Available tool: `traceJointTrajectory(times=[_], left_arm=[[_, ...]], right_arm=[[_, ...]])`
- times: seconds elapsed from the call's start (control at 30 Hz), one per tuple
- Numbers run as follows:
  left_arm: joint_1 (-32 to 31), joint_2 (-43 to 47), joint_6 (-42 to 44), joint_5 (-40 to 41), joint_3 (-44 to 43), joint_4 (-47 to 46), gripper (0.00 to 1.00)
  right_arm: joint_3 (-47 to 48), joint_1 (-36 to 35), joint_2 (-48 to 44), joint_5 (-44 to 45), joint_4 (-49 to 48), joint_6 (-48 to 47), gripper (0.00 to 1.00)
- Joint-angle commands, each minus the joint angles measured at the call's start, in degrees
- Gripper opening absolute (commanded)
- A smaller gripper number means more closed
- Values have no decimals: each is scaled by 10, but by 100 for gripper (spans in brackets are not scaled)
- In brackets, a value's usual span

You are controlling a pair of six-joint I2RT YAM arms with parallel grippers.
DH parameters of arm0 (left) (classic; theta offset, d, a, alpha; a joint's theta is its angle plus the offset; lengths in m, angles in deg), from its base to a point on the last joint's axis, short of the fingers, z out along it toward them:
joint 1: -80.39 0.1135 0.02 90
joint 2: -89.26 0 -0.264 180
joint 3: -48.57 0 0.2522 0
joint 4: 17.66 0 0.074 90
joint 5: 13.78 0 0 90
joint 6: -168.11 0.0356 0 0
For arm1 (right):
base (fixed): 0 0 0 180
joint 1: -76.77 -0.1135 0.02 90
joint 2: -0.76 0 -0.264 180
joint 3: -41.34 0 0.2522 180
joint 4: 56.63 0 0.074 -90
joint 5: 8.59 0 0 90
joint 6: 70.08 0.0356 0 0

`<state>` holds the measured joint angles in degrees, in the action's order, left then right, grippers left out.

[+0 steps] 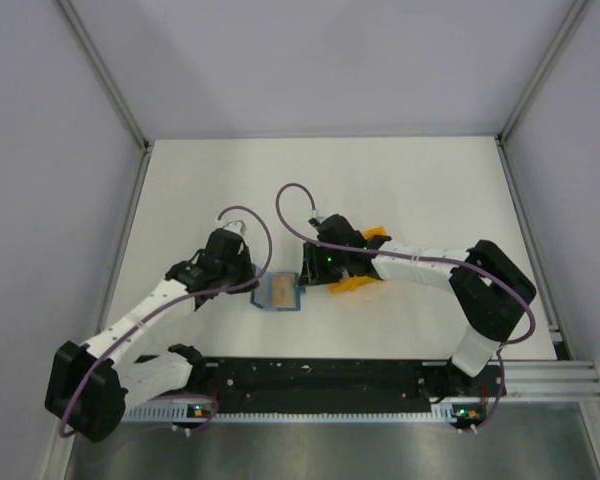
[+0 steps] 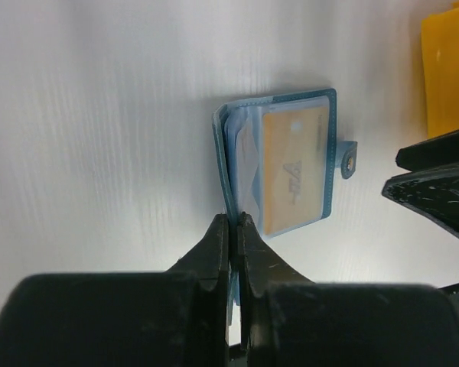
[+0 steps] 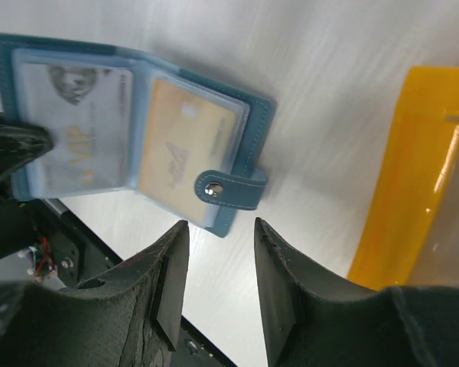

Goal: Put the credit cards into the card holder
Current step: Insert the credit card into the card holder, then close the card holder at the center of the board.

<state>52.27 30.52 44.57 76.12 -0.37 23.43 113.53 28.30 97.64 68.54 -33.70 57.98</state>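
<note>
Card holder (image 3: 138,130) lay open, credit cards (image 3: 180,153) tucked inside.
Left gripper (image 2: 234,226) pinched shut on its edge; right gripper (image 3: 220,229) hung part-open, empty, just beside it.

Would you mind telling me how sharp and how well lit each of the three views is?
Top external: even, soft light with faint shadows; the card holder is small but clear. Left wrist: the table is washed out bright, the left tool dark and soft up close, the card holder fairly sharp. Right wrist: print on the credit cards is readable, the orange rack is glaring and blurred, and the right tool is out of focus.
</note>
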Motion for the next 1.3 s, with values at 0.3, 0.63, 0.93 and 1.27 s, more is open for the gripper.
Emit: traceJointTrajectory(times=[0.3, 0.63, 0.93, 1.27], left_arm=[[1, -82, 33, -127, -67, -6, 27], [0, -99, 1, -229, -37, -103, 35], [-12, -152, -23, -301, -20, -187, 34], [-14, -122, -49, -243, 16, -223, 31]], right_arm=[[-6, 9, 23, 15, 12, 1, 40], [-14, 9, 37, 20, 17, 13, 42], [-25, 10, -5, 83, 24, 19, 43], [-19, 13, 5, 64, 33, 11, 44]])
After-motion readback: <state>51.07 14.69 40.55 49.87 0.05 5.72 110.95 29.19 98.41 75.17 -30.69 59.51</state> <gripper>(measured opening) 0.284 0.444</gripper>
